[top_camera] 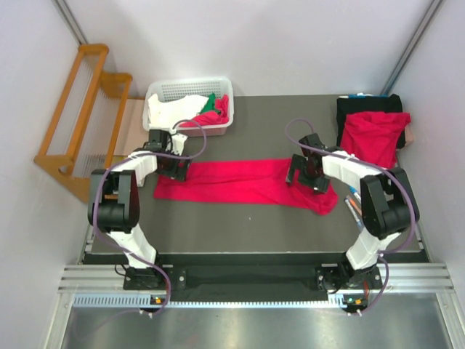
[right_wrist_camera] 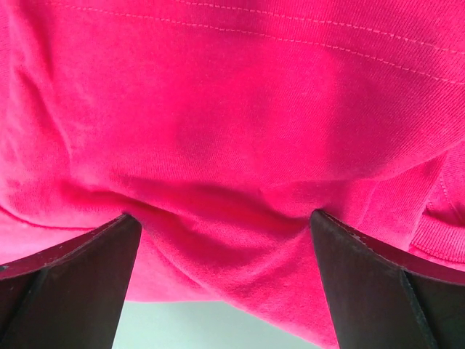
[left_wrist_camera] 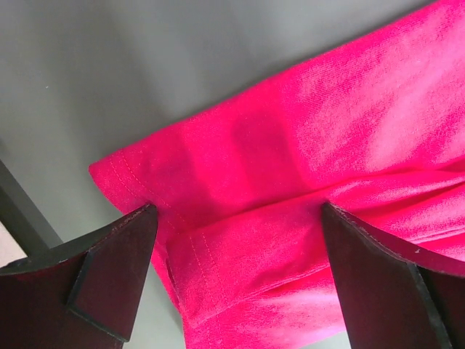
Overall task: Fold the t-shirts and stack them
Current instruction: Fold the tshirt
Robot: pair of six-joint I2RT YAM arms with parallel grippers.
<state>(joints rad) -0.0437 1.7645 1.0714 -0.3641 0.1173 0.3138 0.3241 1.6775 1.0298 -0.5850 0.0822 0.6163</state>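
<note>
A crimson-red t-shirt (top_camera: 240,182) lies folded into a long band across the middle of the dark table. My left gripper (top_camera: 173,167) is open over its left end; in the left wrist view the hemmed corner of the shirt (left_wrist_camera: 290,182) lies between the spread fingers (left_wrist_camera: 116,269). My right gripper (top_camera: 305,174) is open over the right end; in the right wrist view the red cloth (right_wrist_camera: 232,131) fills the frame, bunched between the fingers (right_wrist_camera: 363,269). A second red t-shirt (top_camera: 374,137) lies on a black cloth at the back right.
A white basket (top_camera: 168,93) at the back left holds a white cloth (top_camera: 167,113), a small green cloth (top_camera: 209,103) and more red cloth (top_camera: 218,116). A wooden rack (top_camera: 80,109) stands off the table's left side. Pens (top_camera: 354,206) lie at the right edge.
</note>
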